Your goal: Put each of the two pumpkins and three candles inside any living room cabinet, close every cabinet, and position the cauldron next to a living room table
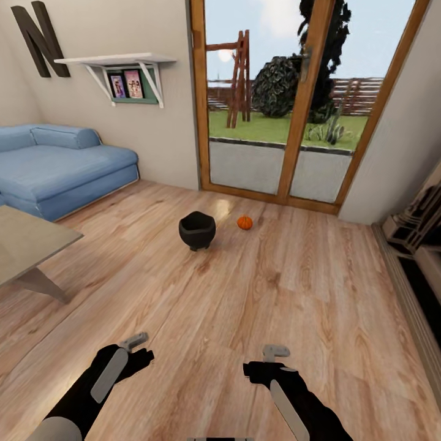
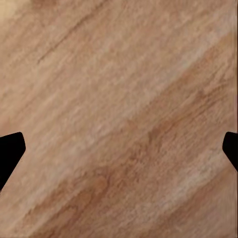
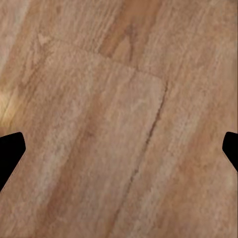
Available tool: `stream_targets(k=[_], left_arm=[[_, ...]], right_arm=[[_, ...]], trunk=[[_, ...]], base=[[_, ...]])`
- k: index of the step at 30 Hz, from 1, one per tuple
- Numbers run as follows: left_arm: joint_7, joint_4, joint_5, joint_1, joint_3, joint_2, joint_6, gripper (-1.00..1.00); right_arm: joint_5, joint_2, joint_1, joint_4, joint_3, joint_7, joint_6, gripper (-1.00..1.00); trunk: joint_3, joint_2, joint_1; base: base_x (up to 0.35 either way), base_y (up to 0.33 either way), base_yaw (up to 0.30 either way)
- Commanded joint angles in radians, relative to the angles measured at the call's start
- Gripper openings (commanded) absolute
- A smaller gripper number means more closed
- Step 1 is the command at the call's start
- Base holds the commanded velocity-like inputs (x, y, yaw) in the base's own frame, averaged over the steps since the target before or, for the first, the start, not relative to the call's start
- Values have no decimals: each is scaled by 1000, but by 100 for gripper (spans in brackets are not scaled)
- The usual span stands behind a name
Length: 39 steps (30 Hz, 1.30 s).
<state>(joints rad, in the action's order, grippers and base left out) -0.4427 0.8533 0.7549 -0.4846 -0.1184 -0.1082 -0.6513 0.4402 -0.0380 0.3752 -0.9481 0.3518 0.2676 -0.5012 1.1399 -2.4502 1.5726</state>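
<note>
Both sets of jaws spread wide and empty: left gripper [image 1: 136,340] and right gripper [image 1: 275,353] hang low over the floor, and in each wrist view the dark fingertips [image 2: 11,148] [image 3: 11,148] sit at opposite edges with bare wood between them.

Biggest thing in sight, the pale wood-plank floor [image 1: 245,294] runs from the arms to the tall wood-framed glass doors [image 1: 294,104] ahead, garden beyond. Over on the left, a long blue fabric sofa [image 1: 61,165] against the wall, and nearer, the corner of a light grey desk [image 1: 27,242]. Above the sofa, a white wall shelf [image 1: 119,61] with small pictures beneath it.

Now the task pieces: a round black cauldron [image 1: 196,230] stands on the floor mid-room, well apart from the desk. Just beside it toward the doors, a small orange ribbed pumpkin [image 1: 244,222] rests on the planks, not touching the cauldron.
</note>
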Motion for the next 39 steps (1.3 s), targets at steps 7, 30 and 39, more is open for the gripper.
stream_targets(k=[7,30,39], left_arm=[[-11,24,9,-2,-4,-3,-1,100],[-11,39,13,-3,-4,-2,-31,100],[-13,39,12,-3,-4,-2,-54,100]], right_arm=[[7,-1,1,12,4,10,15,100],[7,-6,1,68,3,7,74,100],[11,-5,1,69,3,7,73,100]], trunk=[[1,0,0],[-67,154,-84],[-94,217,-119]], base=[[72,0,0],[1,0,0],[0,0,0]])
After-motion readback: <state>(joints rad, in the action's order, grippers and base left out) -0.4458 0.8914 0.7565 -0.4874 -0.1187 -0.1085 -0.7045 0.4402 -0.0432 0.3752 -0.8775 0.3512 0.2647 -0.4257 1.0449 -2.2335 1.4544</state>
